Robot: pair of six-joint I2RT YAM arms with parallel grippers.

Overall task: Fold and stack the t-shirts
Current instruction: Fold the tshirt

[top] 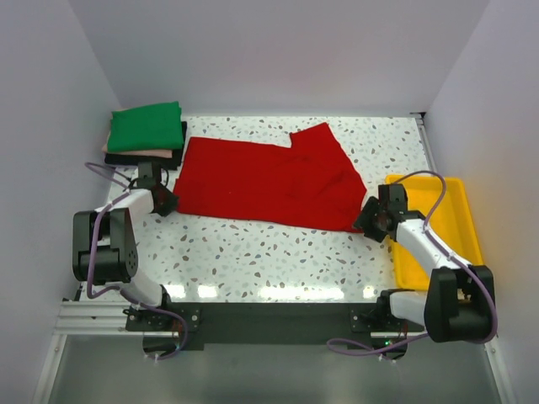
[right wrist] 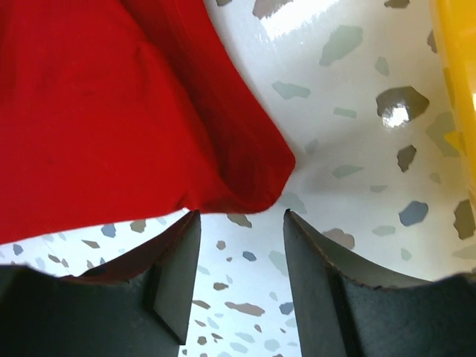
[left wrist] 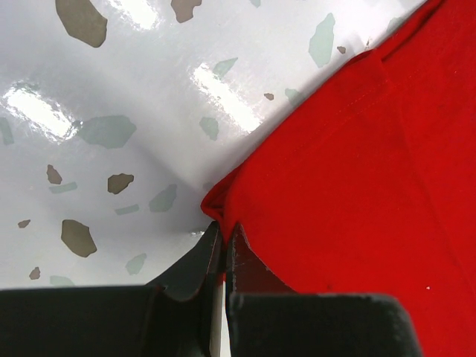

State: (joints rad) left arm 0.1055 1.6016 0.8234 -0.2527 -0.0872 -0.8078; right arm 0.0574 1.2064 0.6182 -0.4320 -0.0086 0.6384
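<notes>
The left claw [left wrist: 223, 242] is clenched on the near left corner of the bright red short-sleeved cloth t-shirt [top: 269, 181], its 2 fingers pressed together with the hem pinched between them. The right claw [right wrist: 239, 230] is released, jaws apart, with the shirt's near right corner bunched just ahead of the gap and not gripped. The shirt lies spread across the glossy white speckled worktop [top: 278, 252] between the 2 claws. The yellow plastic tray [top: 459, 210] sits just right of the right claw. At the far left corner is a stack of 3: the green folded t-shirt [top: 147, 126] on top, the pale pink folded t-shirt [top: 135, 153] under it and the black folded t-shirt [top: 139, 161] lowest. Plain white walls [top: 278, 50] close in the worktop.
</notes>
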